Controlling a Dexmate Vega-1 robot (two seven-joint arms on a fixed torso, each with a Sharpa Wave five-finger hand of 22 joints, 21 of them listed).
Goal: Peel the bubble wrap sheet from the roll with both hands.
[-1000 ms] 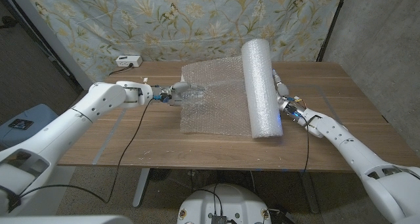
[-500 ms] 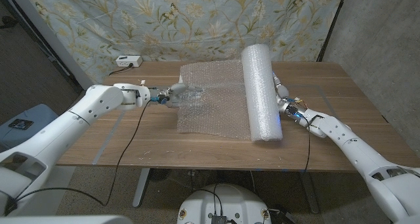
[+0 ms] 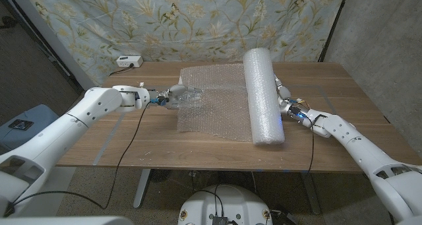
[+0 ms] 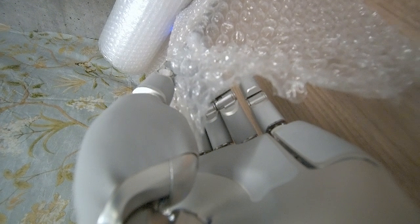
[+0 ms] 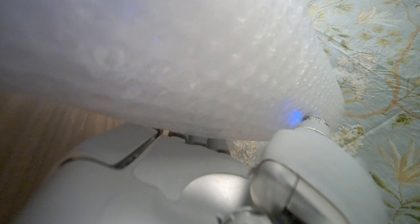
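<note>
Bubble wrap roll [image 3: 262,96] lies lengthwise right of center on the bench [image 3: 132,142], right hand [image 3: 287,101] pressed against its side, its fingers partly open. The loose sheet [image 3: 214,99] spreads left, its edge pinched by the left hand [image 3: 173,94] fingers [image 4: 226,115].

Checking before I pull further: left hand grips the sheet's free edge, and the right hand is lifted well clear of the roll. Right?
Not quite. The left hand does grip the sheet, but the head view shows the right hand pressed against the roll, not clear of it.
</note>
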